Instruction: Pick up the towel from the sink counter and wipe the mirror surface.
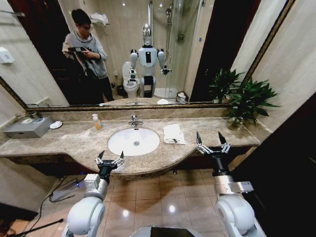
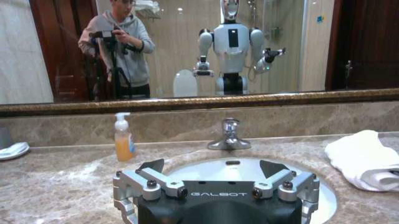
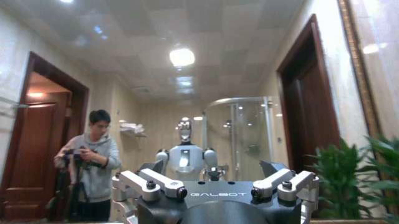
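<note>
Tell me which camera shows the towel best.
The head view: the whole towel lies on the counter beside the basin. The left wrist view catches part of it at the frame's edge; the right wrist view faces the mirror.

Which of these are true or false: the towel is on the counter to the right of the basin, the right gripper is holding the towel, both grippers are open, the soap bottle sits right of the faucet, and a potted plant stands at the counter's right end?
1. The towel lies on the sink counter to the right of the basin. True.
2. The right gripper is holding the towel. False: it is empty and hangs apart from the towel, to the right of it.
3. Both grippers are open. True: the left gripper, at the counter's front edge, and the right one both have spread fingers.
4. The soap bottle sits right of the faucet. False: it stands to the left.
5. A potted plant stands at the counter's right end. True.
</note>
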`<state>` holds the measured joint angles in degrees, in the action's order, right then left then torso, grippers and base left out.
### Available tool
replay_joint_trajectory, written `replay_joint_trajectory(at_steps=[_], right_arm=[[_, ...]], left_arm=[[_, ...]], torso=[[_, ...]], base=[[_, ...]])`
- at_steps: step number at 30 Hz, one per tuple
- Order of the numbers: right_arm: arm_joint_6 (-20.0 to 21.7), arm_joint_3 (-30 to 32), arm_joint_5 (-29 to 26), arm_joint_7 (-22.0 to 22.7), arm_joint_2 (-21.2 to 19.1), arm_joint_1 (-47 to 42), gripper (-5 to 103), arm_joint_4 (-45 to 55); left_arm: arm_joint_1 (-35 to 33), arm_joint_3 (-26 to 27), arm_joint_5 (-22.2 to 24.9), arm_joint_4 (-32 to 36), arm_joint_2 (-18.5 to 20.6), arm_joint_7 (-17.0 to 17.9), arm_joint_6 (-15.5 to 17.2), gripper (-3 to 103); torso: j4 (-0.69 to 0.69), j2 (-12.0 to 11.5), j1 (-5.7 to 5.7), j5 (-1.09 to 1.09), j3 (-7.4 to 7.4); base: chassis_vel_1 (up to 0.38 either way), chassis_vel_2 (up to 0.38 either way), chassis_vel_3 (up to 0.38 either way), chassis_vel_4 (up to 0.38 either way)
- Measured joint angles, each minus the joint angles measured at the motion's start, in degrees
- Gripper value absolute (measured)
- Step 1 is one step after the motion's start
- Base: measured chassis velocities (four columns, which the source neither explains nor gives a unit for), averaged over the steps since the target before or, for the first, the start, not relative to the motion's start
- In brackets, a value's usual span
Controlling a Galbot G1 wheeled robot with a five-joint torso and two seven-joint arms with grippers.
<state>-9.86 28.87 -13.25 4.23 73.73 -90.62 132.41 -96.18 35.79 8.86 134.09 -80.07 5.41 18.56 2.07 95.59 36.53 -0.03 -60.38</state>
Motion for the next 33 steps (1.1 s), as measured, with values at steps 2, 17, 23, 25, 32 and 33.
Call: replay_joint_trajectory(at_steps=[2, 17, 23, 25, 32, 33], right_arm=[[-0.1, -0.2, 0.2, -0.1, -0.5, -0.4, 100, 0.3], [-1.3, -0.9, -0.7, -0.6, -4.5, -2.9, 100, 1.9], [-1.5, -2.5, -0.9, -1.1, -3.8, -3.2, 100, 2.2], [-1.4, -2.5, -0.6, -1.3, -3.8, -3.2, 100, 2.2], [-1.7, -2.8, 1.2, -2.1, -3.8, -3.1, 100, 1.6], [-1.8, -2.9, 1.3, -2.0, -3.7, -3.1, 100, 1.6]], left_arm=[[0.0, 0.0, 0.0, 0.0, 0.0, 0.0, 0.0, 100], [0.0, 0.0, 0.0, 0.0, 0.0, 0.0, 0.0, 100], [0.0, 0.0, 0.0, 0.0, 0.0, 0.0, 0.0, 100], [0.0, 0.0, 0.0, 0.0, 0.0, 0.0, 0.0, 100], [0.0, 0.0, 0.0, 0.0, 0.0, 0.0, 0.0, 100], [0.0, 0.0, 0.0, 0.0, 0.0, 0.0, 0.0, 100]], torso=[[-0.01, 0.0, 0.0, 0.0, 0.0], [-0.01, 0.0, -0.01, 0.03, 0.0], [-0.01, 0.0, -0.01, 0.02, 0.0], [-0.01, 0.0, -0.01, 0.02, 0.0], [-0.01, 0.0, -0.01, 0.02, 0.0], [-0.01, 0.0, -0.01, 0.02, 0.0]], base=[[0.065, 0.055, -0.066, -0.009], [0.014, 0.018, -0.026, -0.021], [0.0, 0.0, 0.0, 0.0], [0.0, 0.0, 0.0, 0.0], [0.0, 0.0, 0.0, 0.0], [0.0, 0.0, 0.0, 0.0]])
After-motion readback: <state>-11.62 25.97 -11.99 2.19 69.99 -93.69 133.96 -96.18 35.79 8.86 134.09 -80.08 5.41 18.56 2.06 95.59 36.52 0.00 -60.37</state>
